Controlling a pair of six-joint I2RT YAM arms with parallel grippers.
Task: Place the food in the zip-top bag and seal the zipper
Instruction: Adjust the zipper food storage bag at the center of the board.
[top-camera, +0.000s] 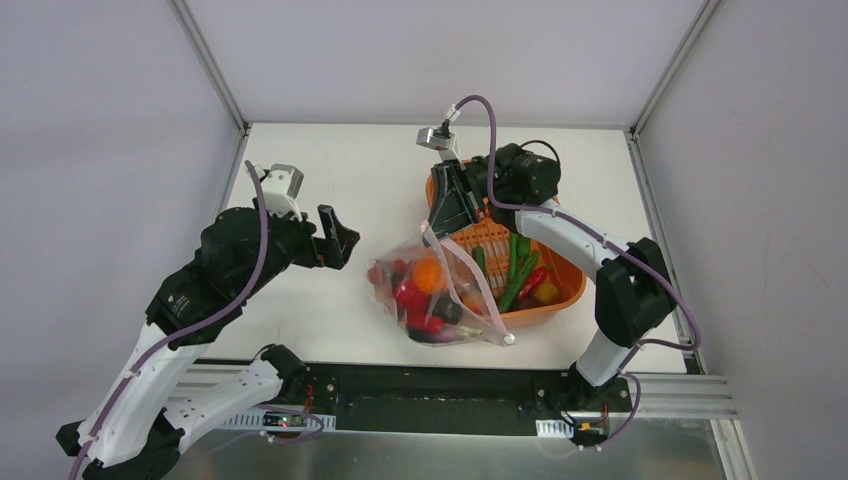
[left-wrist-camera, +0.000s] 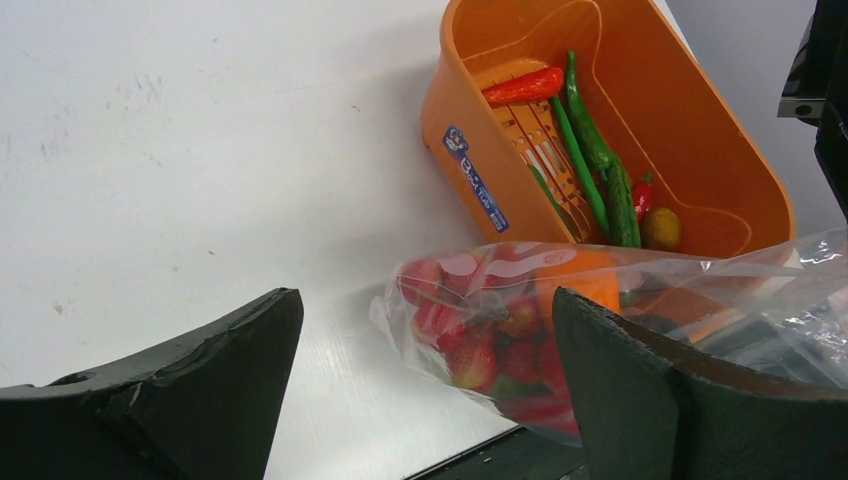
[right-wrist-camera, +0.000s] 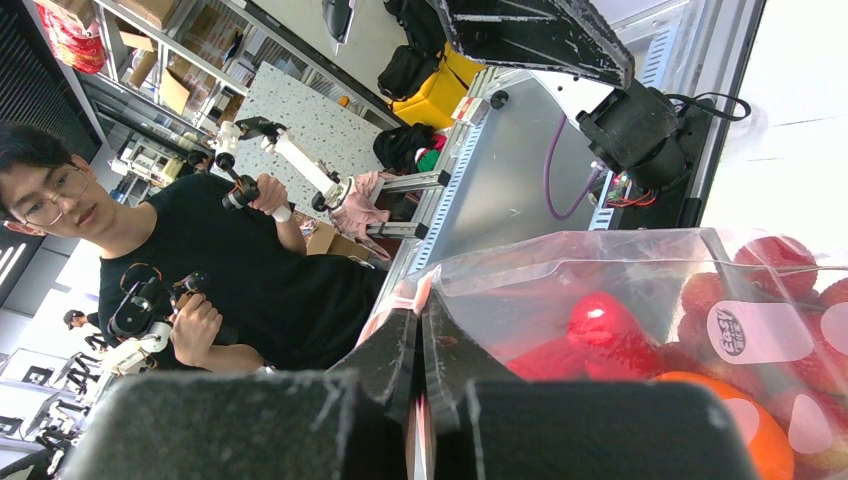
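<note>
Bench (top-camera: 330, 170), white top, two arms at the near edge.

Left gripper (top-camera: 338, 240): jaws spread wide, nothing between them. It hangs above the bench to the left of the zip-top bag (top-camera: 440, 295), apart from it. Its wrist view looks past both fingers (left-wrist-camera: 200, 390) at the bag's lower end.

Right gripper (top-camera: 440, 228): reaches over the orange tub (top-camera: 572, 290), jaws pressed together on the bag's mouth edge. In the wrist view the pinch sits on the zipper (right-wrist-camera: 395, 305), the pink strip at the bag's corner, which is lifted off the bench.

The bag hangs from the right gripper above the bench, beside the tub. The mouth gapes, its two pink edges apart. Food inside: red strawberries (left-wrist-camera: 475, 360), an orange piece (top-camera: 428, 275), a dark purple piece (top-camera: 430, 337) at the near end.

In the tub: long green peppers (left-wrist-camera: 590, 150), a red pepper (left-wrist-camera: 525, 87), a small red pepper (left-wrist-camera: 642, 195), a yellow-green fruit (left-wrist-camera: 660, 228).
</note>
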